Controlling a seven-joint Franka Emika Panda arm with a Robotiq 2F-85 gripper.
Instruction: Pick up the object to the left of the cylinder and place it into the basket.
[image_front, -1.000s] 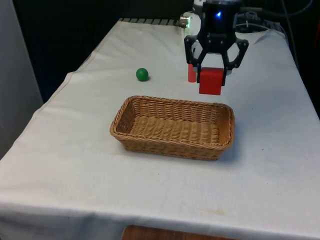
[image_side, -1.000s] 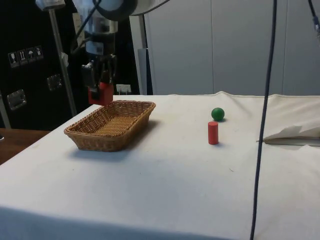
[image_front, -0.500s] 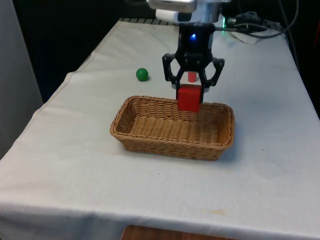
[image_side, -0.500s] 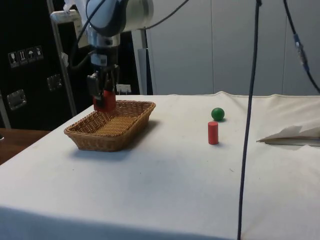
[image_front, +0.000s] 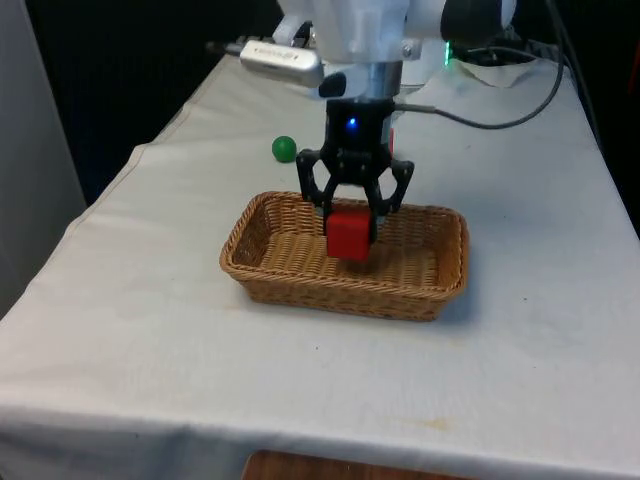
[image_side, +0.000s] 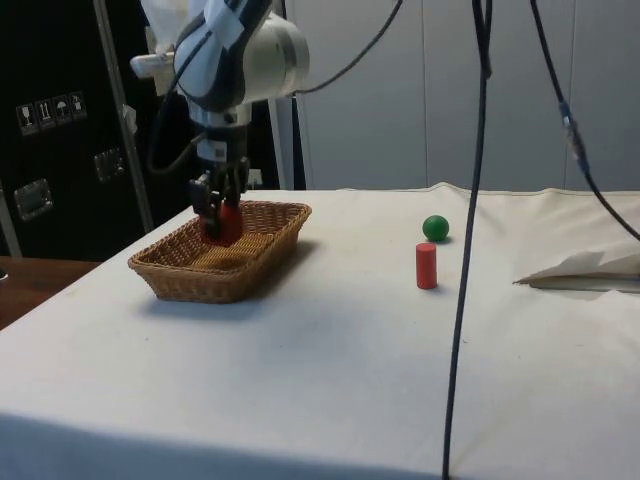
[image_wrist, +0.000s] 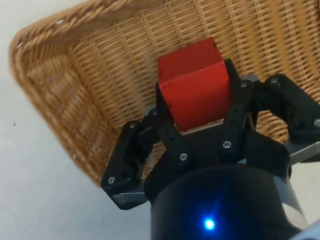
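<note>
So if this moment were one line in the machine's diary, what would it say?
stage: lowering into basket | gripper: shut on red cube | cube: not yet released | red cylinder, green ball: on cloth

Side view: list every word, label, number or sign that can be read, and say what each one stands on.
None can be read.
Small white symbol stickers on the dark cabinet: too small to read.
The red block, basket, red cylinder and green ball carry no text.

One basket (image_front: 445, 262), one red cube (image_front: 349, 235), one green ball (image_front: 284, 149), apparently one red cylinder (image_side: 426, 266).
</note>
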